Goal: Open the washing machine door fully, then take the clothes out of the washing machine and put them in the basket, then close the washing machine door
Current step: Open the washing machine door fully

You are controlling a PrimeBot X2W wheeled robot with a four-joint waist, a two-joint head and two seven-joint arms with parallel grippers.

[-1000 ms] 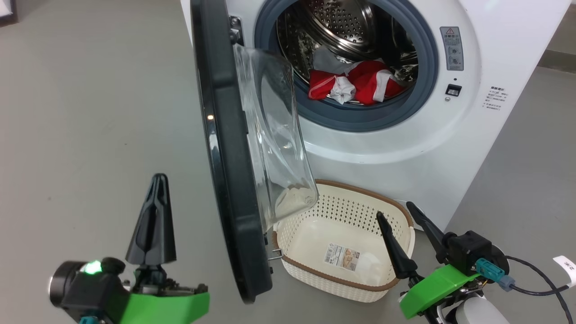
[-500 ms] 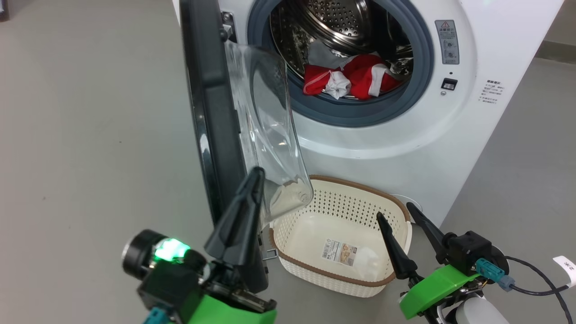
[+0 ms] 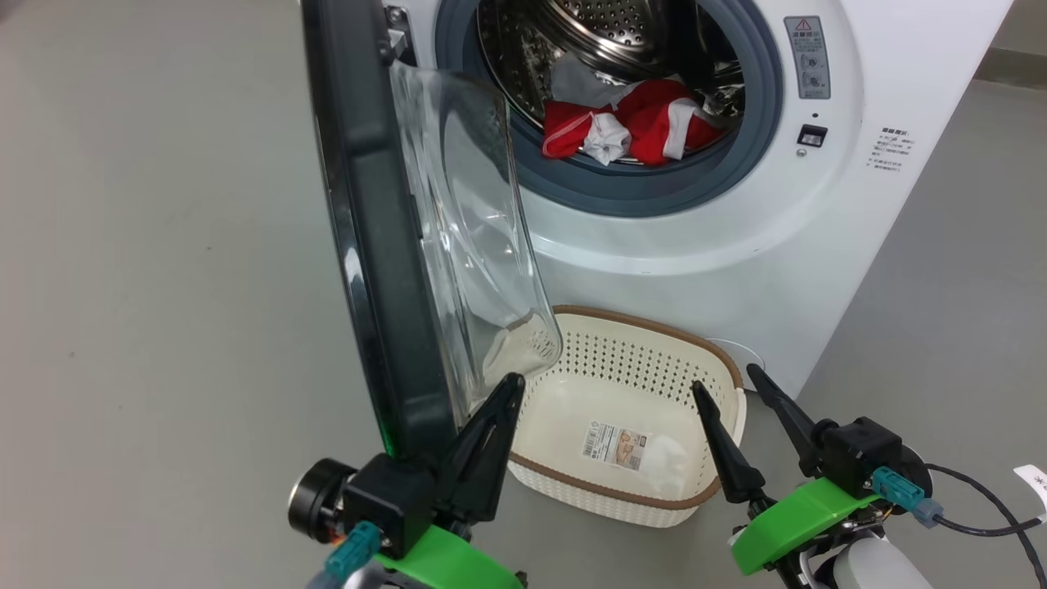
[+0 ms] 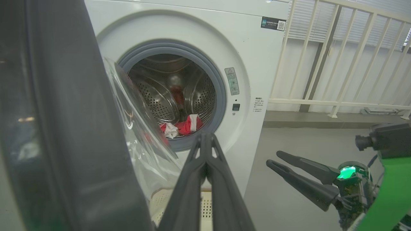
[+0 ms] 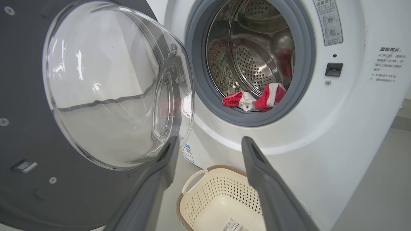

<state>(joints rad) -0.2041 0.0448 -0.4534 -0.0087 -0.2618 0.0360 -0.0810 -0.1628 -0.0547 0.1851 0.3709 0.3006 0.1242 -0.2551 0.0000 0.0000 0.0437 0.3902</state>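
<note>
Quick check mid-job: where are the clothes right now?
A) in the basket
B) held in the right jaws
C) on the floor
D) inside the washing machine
D: the red and white clothes lie inside the washing machine, and the basket has no garment in it.

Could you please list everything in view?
washing machine: one, white, behind the basket.
door: one, black rim and clear glass, open, left of the drum.
clothes: one heap, red and white, in the drum.
basket: one, cream with brown rim, on the floor before the machine.
railing: one, white, beyond the machine.
left gripper: one, dark, shut, by the door's lower edge.
right gripper: one, dark, open, near the basket's right end.
</note>
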